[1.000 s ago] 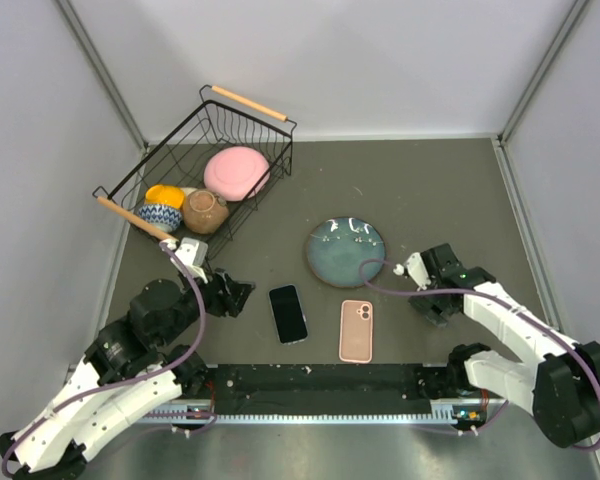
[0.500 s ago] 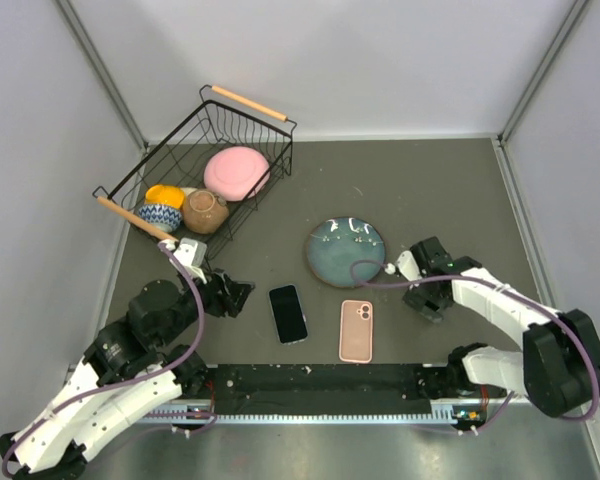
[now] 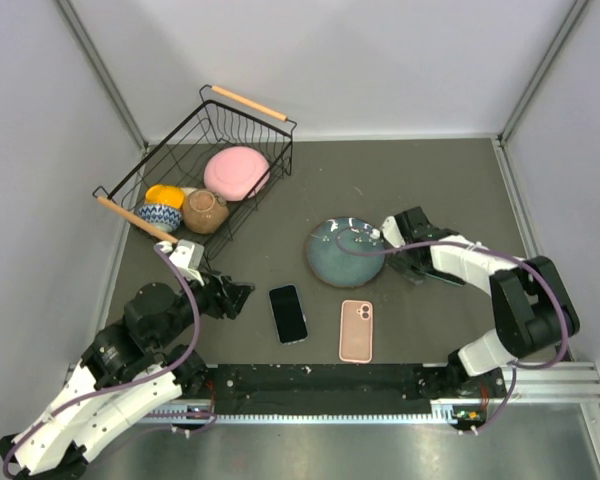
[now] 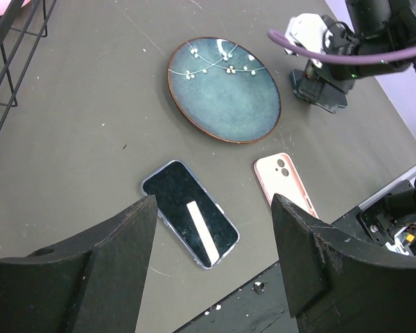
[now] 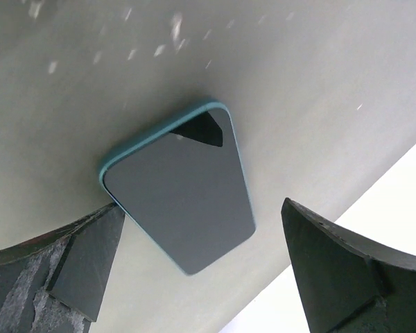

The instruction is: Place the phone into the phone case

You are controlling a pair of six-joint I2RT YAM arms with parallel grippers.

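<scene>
Phone [image 3: 288, 313] flat on the table [image 3: 450, 190], dark screen up, near the front edge and not in the case [image 3: 356, 330]. Case is pink and lies flat just right of the phone, a strip of bare table between them, camera cut-out at its far end. Left gripper [image 3: 242, 294] sits high just left of the phone, jaws parted and holding nothing; in its wrist view the phone shows in the gap between the two fingers [image 4: 118, 257], well beyond the tips. Right gripper [image 3: 412, 264] is down at the right rim of the teal plate [image 3: 346, 252], jaws spread wide, nothing gripped. Plate lies beyond the case, not touching it. Right wrist view shows a dark slab [image 5: 184, 198] with a teal edge against a pale surface between the fingers – cannot tell what it is. Wire basket [image 3: 270, 125] stands at far left, well apart from the phone – inside, a pink dish [image 3: 236, 172] and a brown pot [image 3: 205, 212], among others
</scene>
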